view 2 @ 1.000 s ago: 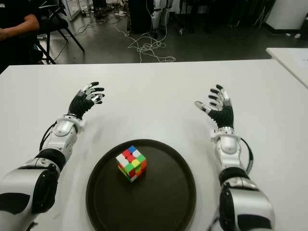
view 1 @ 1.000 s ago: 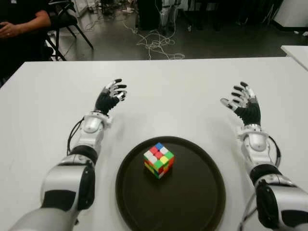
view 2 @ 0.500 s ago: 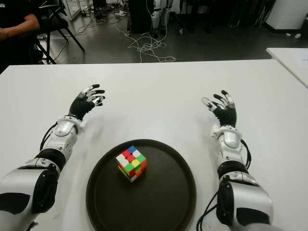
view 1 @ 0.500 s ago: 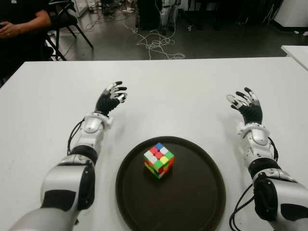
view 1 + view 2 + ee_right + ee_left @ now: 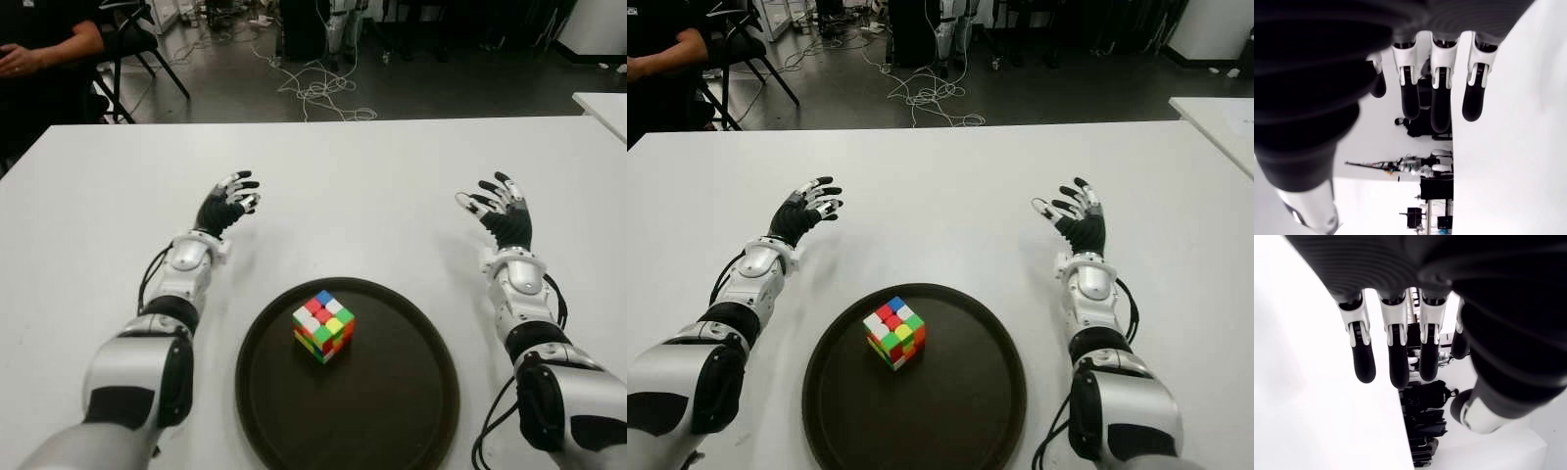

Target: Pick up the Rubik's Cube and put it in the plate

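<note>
The Rubik's Cube [image 5: 323, 325] is sitting inside the dark round plate [image 5: 411, 411] at the lower middle of the frame, left of the plate's centre; the plate is lying on the white bench [image 5: 343, 186]; my left hand [image 5: 223, 204] is showing at the centre left, fingers [image 5: 1363, 357] spread and holding nothing; my right hand [image 5: 500, 211] is showing at the centre right, fingers [image 5: 1441, 105] likewise apart and empty; both are staying clear of the plate.

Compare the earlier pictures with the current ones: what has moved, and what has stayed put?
The right hand drew back slightly toward the robot, fingers open. The left hand stayed where it was, also open. Nothing was grasped or released. The Rubik's Cube stayed in the plate, unmoved on the table.
</note>
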`<action>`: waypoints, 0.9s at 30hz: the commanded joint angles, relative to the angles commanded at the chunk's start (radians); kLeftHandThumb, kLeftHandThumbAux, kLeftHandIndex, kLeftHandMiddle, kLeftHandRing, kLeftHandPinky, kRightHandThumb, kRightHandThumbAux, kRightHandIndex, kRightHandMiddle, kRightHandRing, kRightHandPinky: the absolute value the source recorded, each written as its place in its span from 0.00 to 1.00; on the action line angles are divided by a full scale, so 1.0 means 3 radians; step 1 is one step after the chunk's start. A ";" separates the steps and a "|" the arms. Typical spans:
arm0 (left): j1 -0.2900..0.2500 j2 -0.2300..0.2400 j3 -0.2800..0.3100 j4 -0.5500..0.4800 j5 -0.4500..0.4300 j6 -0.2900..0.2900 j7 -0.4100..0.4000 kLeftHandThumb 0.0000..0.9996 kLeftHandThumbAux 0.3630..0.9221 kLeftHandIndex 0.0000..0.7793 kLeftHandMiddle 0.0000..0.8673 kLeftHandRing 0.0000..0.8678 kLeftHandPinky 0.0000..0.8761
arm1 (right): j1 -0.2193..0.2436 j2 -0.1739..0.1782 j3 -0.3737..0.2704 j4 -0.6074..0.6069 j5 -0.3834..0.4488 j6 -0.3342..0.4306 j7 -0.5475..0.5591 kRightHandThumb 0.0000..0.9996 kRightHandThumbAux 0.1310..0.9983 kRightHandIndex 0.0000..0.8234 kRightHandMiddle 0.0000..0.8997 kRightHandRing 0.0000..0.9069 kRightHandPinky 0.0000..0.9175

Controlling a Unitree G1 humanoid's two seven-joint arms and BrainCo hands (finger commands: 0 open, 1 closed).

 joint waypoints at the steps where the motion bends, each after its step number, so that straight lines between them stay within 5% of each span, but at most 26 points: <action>1: 0.0000 0.0000 -0.0002 0.0000 0.0003 -0.0004 0.0008 0.03 0.66 0.23 0.27 0.29 0.33 | 0.0000 -0.0001 0.0006 -0.0001 -0.0006 0.0001 -0.0005 0.04 0.76 0.18 0.26 0.28 0.31; 27: 0.0007 -0.0016 0.0002 -0.0002 -0.0017 -0.0054 0.0011 0.03 0.65 0.23 0.27 0.28 0.32 | 0.0065 0.0057 0.0113 -0.0072 -0.0110 -0.0145 -0.0089 0.03 0.81 0.16 0.25 0.29 0.34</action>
